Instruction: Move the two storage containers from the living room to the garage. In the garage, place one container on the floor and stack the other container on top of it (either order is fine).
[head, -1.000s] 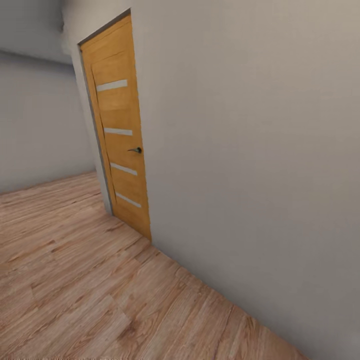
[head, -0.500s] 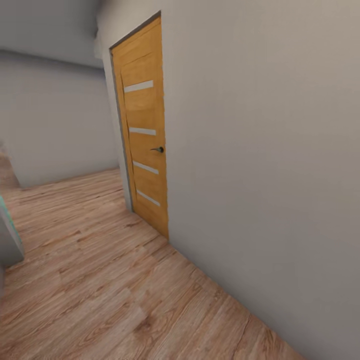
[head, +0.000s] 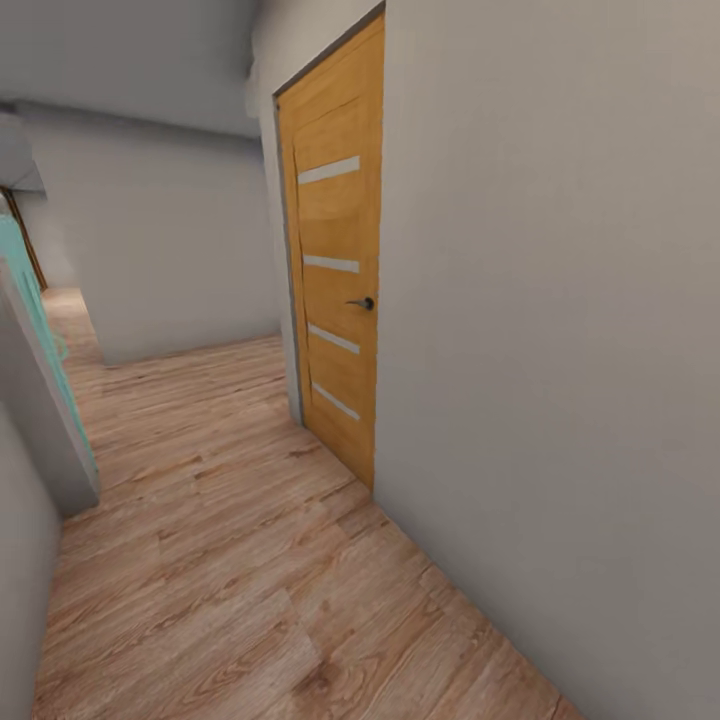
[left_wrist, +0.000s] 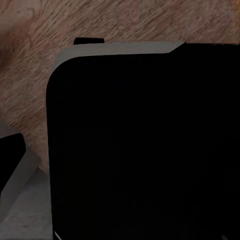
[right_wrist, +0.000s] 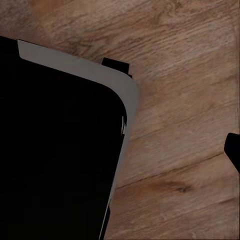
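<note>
The two storage containers are out of view, and so is the garage. I am in a corridor with a light wood plank floor (head: 230, 560). In the left wrist view a large black rounded body with a grey rim (left_wrist: 145, 145) hangs over the wood planks (left_wrist: 30, 75). The right wrist view has the same kind of black, grey-rimmed body (right_wrist: 55, 150) above the planks (right_wrist: 185, 100).
A closed orange wooden door (head: 335, 280) with pale glass strips and a dark handle (head: 364, 303) sits in the grey wall (head: 550, 350) close on my right. A grey wall corner (head: 20, 560) with a teal-edged panel (head: 40, 340) stands at the left. The corridor runs ahead to a far grey wall (head: 170, 250).
The head view has swung left, so the door has slid rightward in the picture. The left wall corner, the teal panel and a corridor opening have come into view.
</note>
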